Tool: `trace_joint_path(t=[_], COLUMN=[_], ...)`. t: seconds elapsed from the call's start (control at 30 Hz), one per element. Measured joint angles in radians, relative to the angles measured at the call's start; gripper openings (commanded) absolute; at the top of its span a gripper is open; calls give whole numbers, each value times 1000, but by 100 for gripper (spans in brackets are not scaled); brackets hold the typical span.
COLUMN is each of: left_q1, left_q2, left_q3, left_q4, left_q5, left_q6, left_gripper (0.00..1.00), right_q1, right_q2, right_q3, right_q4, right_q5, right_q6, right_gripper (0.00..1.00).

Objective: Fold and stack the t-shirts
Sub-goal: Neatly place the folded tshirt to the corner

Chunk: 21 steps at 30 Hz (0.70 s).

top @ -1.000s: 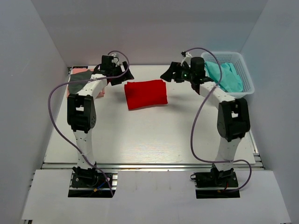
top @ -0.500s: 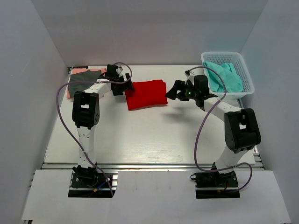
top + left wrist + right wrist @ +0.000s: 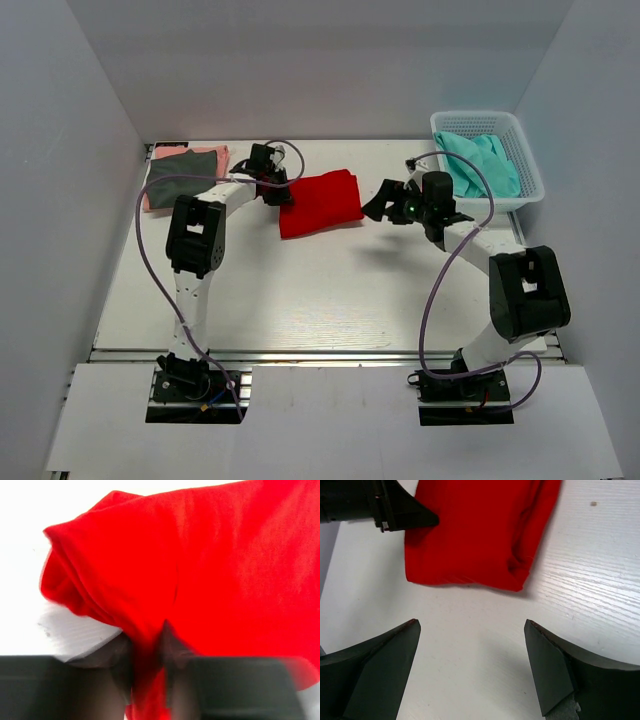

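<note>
A folded bright red t-shirt (image 3: 322,203) lies at the back middle of the table. My left gripper (image 3: 280,195) is at its left edge, shut on a pinch of the red fabric (image 3: 225,570), which runs down between the jaws (image 3: 147,645). Just right of the shirt my right gripper (image 3: 378,205) is open. It faces the shirt's near edge (image 3: 475,535) with only bare table between its fingers (image 3: 470,625). The left gripper's black tip (image 3: 395,512) shows at the shirt's far corner. A dark grey t-shirt (image 3: 185,165) lies on a salmon pink one (image 3: 148,198) at the back left.
A white lattice basket (image 3: 530,170) stands at the back right with teal cloth (image 3: 480,165) in it. White walls close in the table on three sides. Purple cables loop off both arms.
My left gripper has moved down to the red shirt's left edge and closed on it. The right gripper swung down beside the shirt's right edge, staying open.
</note>
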Motion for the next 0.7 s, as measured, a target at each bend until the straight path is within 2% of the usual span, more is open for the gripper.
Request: trace_joint_path(t=[0.03,0.07,0.3,0.53,0.7], left_q1=[-6,-12,-37,-10,9], left_q2=[6,11,11,-123,-200], left_q3=[16,37,117,123,204], left_q4=[-18,-37,-140,-167,-194], left_q5=[-14,-31,-186,-244,-332], left_q6=[4,15,224,439,570], left_gripper=[6,0,0,0,0], right_q1=[0,0,-1,-1,-1], right_q2=[-2,-6,-82,-131,-131], right_q3=[-6,-13,-57,-102,-108], right_q4=[-2,-4,-23,-23,-26], right_q5=[8,23,108,159,181], right_q6=[-2,-5,-27,-37,-37], right_gripper=[90,90,90,90,90])
